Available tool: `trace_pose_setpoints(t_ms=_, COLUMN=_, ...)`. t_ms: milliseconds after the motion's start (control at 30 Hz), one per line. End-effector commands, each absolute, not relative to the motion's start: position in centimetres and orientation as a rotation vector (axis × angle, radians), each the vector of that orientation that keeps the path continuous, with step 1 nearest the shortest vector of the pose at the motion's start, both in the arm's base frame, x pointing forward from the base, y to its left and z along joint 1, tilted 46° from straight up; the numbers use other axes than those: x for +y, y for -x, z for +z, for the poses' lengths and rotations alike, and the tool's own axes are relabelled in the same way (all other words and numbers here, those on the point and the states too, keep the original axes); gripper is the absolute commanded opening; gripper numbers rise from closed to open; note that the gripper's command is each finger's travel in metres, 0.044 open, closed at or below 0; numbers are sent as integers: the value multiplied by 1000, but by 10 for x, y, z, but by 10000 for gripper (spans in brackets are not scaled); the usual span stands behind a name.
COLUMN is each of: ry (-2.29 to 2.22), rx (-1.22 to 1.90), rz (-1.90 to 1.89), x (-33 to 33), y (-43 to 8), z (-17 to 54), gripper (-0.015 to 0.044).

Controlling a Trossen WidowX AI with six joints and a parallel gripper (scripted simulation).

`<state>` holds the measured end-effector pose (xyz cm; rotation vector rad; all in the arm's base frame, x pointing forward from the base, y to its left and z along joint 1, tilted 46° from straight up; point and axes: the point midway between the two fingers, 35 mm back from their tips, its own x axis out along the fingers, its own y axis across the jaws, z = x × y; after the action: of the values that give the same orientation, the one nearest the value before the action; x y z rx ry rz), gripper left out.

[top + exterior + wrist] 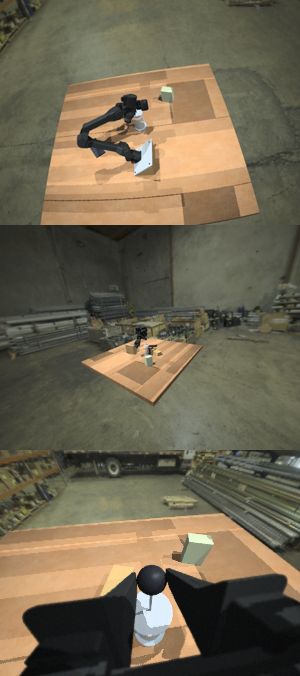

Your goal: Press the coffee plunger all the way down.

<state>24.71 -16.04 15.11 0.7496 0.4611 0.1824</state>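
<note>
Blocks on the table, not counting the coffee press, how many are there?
2. A pale green block stands beyond the press, apart from it. A tan block lies on the table just behind the tool's left finger, partly hidden. Others may sit behind the arm.
</note>
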Motion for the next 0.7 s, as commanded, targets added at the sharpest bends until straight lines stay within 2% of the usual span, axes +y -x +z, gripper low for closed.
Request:
trace_pose_setpoints(t_ms=0, ry=-770, rx=499, rz=190, x=-146, y=-248, z=134, gripper=126)
trace_pose_setpoints(t_ms=667, ry=-771, rx=495, rz=189, x=-123, y=-250, z=112, gripper=126)
